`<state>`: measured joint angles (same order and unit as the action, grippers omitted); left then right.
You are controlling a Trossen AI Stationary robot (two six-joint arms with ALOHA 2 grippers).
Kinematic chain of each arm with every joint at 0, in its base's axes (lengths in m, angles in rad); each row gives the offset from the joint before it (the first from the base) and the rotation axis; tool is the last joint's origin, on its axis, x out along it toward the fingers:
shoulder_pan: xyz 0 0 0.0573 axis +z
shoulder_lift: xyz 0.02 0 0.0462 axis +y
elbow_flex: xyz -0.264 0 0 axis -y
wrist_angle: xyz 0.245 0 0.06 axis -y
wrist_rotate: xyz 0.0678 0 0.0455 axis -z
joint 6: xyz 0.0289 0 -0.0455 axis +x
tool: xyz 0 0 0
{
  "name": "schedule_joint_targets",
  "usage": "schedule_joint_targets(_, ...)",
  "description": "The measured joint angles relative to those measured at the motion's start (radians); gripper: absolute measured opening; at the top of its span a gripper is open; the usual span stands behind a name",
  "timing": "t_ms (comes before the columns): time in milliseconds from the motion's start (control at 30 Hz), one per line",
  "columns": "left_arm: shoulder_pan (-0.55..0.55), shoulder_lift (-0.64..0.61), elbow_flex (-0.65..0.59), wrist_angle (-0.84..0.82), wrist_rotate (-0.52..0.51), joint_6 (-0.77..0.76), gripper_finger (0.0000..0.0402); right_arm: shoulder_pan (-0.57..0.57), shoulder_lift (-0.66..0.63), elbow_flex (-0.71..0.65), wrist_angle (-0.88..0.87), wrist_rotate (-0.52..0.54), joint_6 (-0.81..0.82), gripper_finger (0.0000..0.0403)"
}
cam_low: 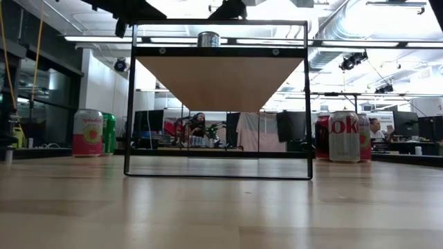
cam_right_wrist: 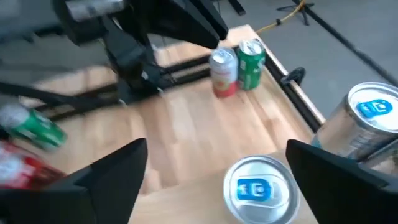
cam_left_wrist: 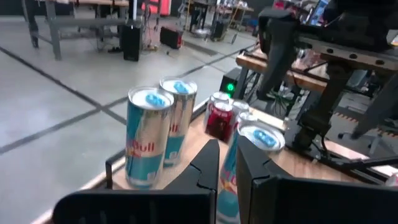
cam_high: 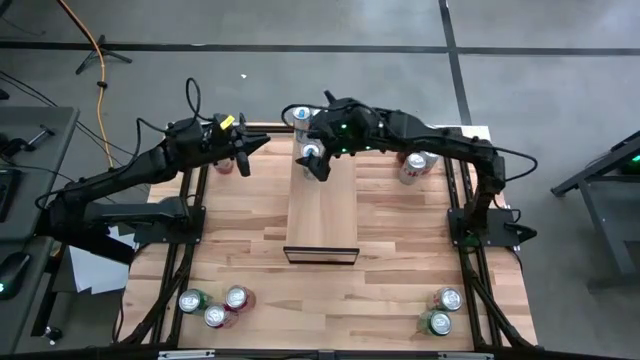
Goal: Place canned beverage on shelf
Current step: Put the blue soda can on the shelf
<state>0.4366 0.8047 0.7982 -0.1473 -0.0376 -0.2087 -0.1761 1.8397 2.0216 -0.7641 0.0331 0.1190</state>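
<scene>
Reaching for the can is the step in hand: the right gripper moves wide open toward the can, holding nothing; the can rests upright on the shelf, at its far end; next, I judge, closing on the can; the left gripper waits closed beside.

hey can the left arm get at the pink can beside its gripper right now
Probably yes. The left gripper hangs shut close beside the pink can at the table's far left, with nothing between them; it would need to open first.
</scene>
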Motion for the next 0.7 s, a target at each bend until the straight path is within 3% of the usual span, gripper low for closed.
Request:
schedule_joint_targets(167, 0.0, 0.0, 0.0, -0.012, 0.0, -0.007, 0.0, 0.001, 0.027, 0.0, -0.029, 0.074, -0.042, 0.038)
schedule_joint_targets(700, 0.0, 0.0, 0.0, -0.013, 0.0, -0.007, 0.0, -0.001, 0.083, -0.002, -0.109, 0.135, -0.05, 0.038)
